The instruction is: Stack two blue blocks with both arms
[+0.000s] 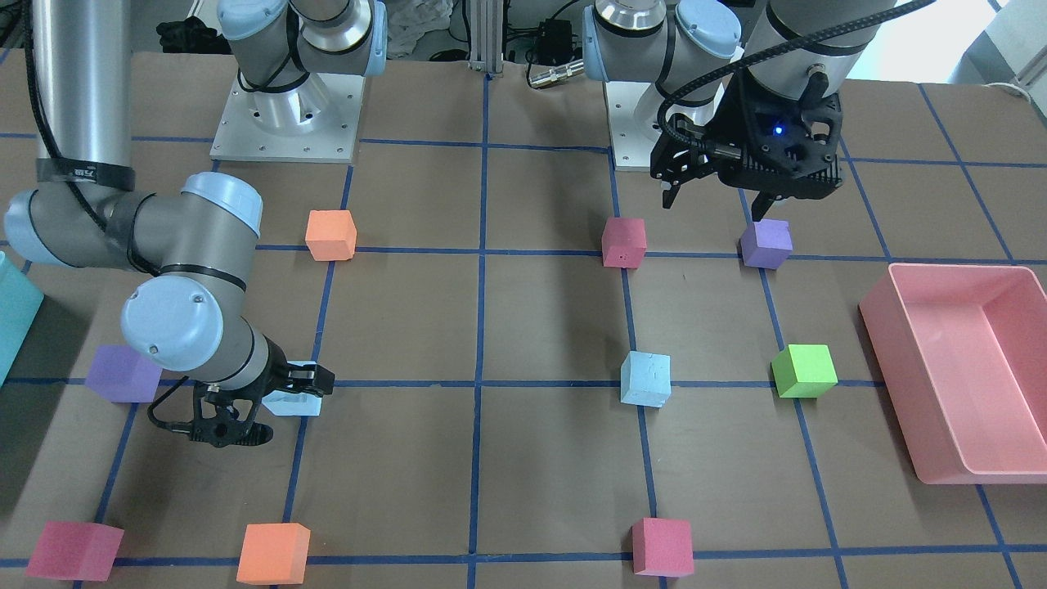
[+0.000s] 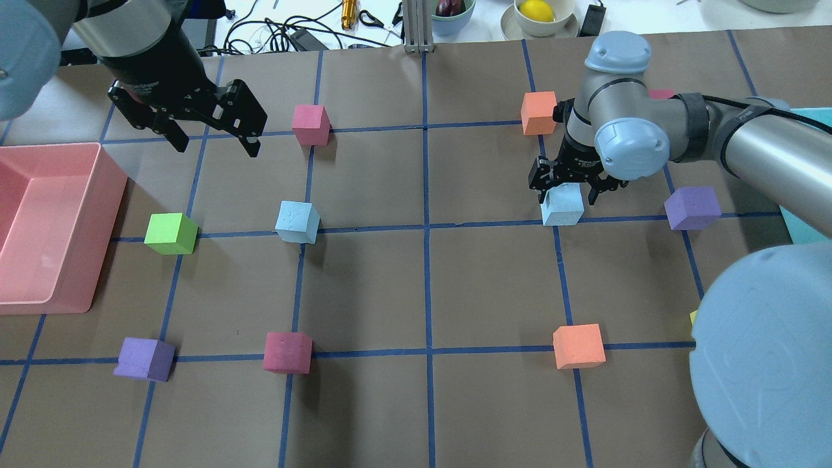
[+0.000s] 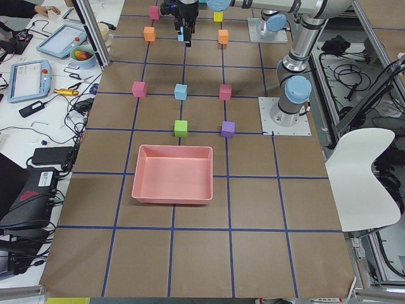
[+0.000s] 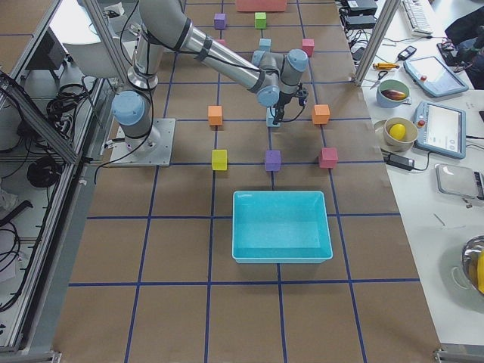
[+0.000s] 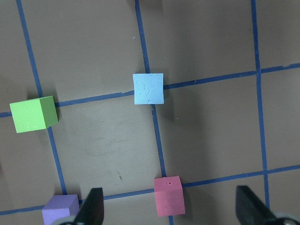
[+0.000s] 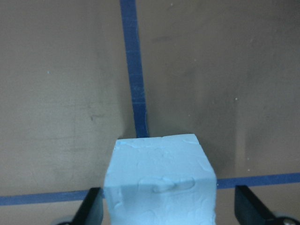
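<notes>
One pale blue block (image 2: 563,204) sits on the table at the right in the top view, at the left in the front view (image 1: 293,402). My right gripper (image 2: 564,190) is down around it with the jaws open. In the right wrist view the block (image 6: 159,183) lies between the fingers (image 6: 91,208), with a gap on its right side. The second blue block (image 2: 297,221) stands alone left of centre in the top view, right of centre in the front view (image 1: 645,379); the left wrist view (image 5: 148,88) shows it too. My left gripper (image 2: 216,148) hangs open and empty above the table, behind that block.
A pink bin (image 2: 107,214) stands at the far left and a teal bin (image 4: 281,198) at the right end. Near the left gripper are a green cube (image 2: 170,233) and a red cube (image 2: 311,124). An orange cube (image 2: 538,112) and a purple cube (image 2: 692,207) flank the right gripper.
</notes>
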